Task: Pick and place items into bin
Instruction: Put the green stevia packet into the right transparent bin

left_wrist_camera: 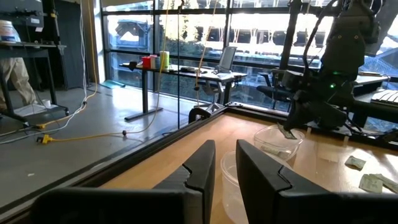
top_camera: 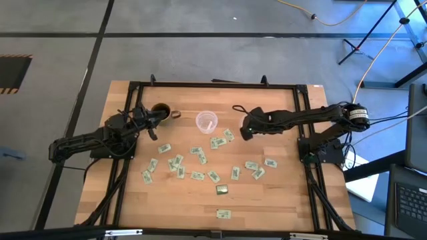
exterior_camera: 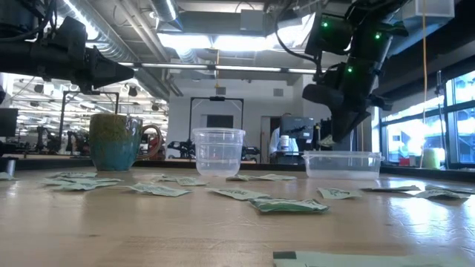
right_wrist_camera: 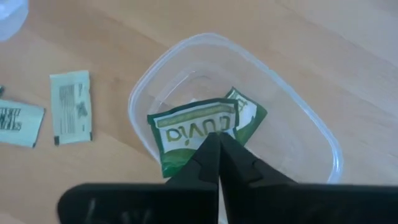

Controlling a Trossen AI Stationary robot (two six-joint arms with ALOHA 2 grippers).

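Observation:
My right gripper (right_wrist_camera: 218, 144) is shut on a green-and-white packet (right_wrist_camera: 193, 132) and hovers over the clear plastic bin (right_wrist_camera: 308, 127), which holds another packet (right_wrist_camera: 252, 115). In the low view this gripper (exterior_camera: 335, 137) hangs above the bin (exterior_camera: 341, 165). Several packets (top_camera: 197, 176) lie flat on the wooden table, and a darker olive-gold one (top_camera: 222, 189) lies nearer the table's near edge. My left gripper (top_camera: 155, 123) waits beside the mug, narrowly open (left_wrist_camera: 225, 165) and holding nothing. My right gripper pinches the packet between its two fingers at one edge (right_wrist_camera: 208, 142), coming from above and pointing down. The packet is lifted clear and hangs below the fingertips, over the inside of the bin.
A clear cup (top_camera: 206, 121) stands between the two grippers, and a green-and-teal mug (exterior_camera: 115, 141) stands by the left gripper. A black frame (top_camera: 213, 85) runs round the table's edges. Two packets (right_wrist_camera: 71, 106) lie just beside the bin.

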